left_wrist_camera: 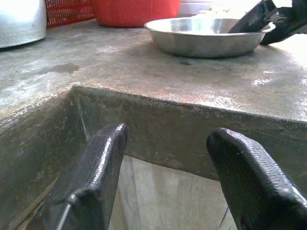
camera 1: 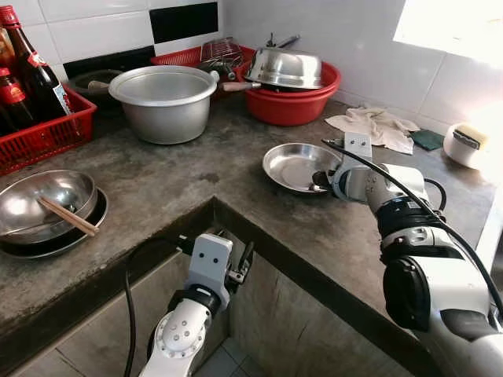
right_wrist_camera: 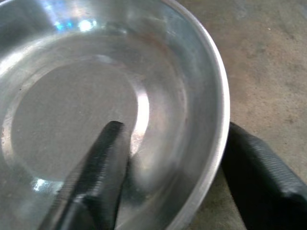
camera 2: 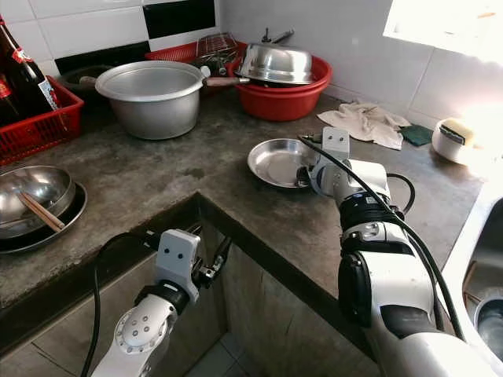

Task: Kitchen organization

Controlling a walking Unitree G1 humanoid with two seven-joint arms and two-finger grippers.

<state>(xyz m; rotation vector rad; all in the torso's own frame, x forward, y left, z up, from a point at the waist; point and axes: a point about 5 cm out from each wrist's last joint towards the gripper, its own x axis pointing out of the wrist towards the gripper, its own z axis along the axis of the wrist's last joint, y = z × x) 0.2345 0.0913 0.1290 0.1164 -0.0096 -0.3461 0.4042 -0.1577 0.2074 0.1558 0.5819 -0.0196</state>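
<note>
Nearest, at about 6 o'clock in the head views, the left end effector (camera 1: 240, 267) hangs below the inner corner of the concrete worktop (camera 1: 196, 181), fingers spread wide and holding nothing; it looks parked there, out of the way.

Further out, at about 3 o'clock, the right end effector (right_wrist_camera: 168, 177) straddles the near rim of the shallow steel dish (camera 1: 297, 166): one finger inside the bowl, the other outside on the worktop, the gap wide and not yet pinched on the metal as far as the wrist view shows. That straddle suits lifting a thin-walled dish by its edge. The dish sits flat, mouth up; being round, it has no long axis to speak of.

At 9 o'clock lies a steel bowl (camera 1: 39, 203) with chopsticks (camera 1: 67, 216) slanting across it. Farthest, around 12 o'clock, stand a large aluminium pot (camera 1: 165, 102) and a red basin (camera 1: 295, 102) carrying an upturned steel bowl.
</note>
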